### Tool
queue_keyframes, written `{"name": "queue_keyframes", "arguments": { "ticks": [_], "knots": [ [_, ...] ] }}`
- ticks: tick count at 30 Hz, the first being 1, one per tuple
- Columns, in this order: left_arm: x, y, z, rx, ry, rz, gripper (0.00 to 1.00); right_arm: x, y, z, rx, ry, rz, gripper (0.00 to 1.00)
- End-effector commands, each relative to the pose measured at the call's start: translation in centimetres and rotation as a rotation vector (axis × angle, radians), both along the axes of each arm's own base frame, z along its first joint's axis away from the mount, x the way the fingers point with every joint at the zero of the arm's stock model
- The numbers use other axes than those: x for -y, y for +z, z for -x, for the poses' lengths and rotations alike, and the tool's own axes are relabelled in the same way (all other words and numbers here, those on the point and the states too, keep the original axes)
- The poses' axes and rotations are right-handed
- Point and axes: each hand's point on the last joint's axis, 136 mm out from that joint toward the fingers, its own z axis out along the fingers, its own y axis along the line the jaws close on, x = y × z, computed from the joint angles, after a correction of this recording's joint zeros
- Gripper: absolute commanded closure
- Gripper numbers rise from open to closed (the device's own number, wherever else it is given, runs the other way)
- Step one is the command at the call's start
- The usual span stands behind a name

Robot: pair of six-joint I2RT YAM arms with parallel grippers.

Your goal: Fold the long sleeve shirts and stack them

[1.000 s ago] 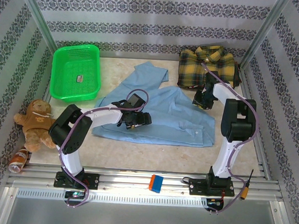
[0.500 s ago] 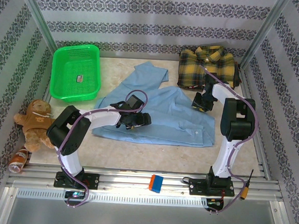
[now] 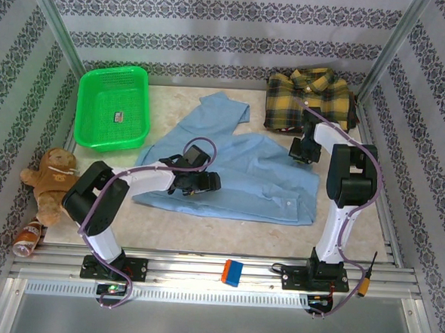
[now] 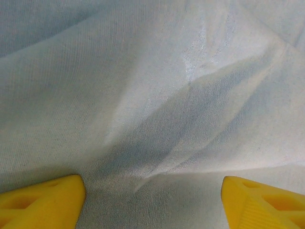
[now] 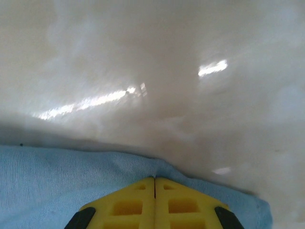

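Blue shirt point(image 3: 259, 180) lies opened out across the middle of the surface point(image 3: 203, 229), one part reaching toward 12 o'clock, its near sleeve already folded in. Plaid shirt point(image 3: 310, 96) sits folded in the 1 o'clock corner, near the blue one's far edge. Right jaws are at the blue shirt's 2 o'clock edge. In the wrist view they are closed tight together and the cloth edge peaks around the tips, so I judge a thin pinch on that edge. Left jaws are spread wide over the shirt's 9 o'clock part, creased cloth between them, nothing gripped. Basket point(image 3: 106, 91) is at 10 o'clock, teddy bear point(image 3: 53, 182) at 8 o'clock and a small block point(image 3: 232, 273) at 6 o'clock, the last two well clear of the cloth. Risks: the pinch holds so little fabric that it may slip out on lifting. With one side held and the other free, a pull could skew or bunch the shirt. A lift toward 1 o'clock could nudge the plaid shirt.
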Motion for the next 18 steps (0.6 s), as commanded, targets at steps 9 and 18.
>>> {"name": "queue_keyframes", "arguments": {
  "ticks": [9, 18],
  "knots": [
    [-6.0, -4.8, 6.7, -0.244, -0.090, -0.257, 0.22, 2.2, 7.4, -5.8, 0.306, 0.095, 0.313, 1.00],
    [-3.1, -1.8, 5.5, -0.177, -0.140, -0.124, 0.18, 2.6, 7.7, -3.7, 0.291, 0.014, 0.226, 0.59]
  ]
}}
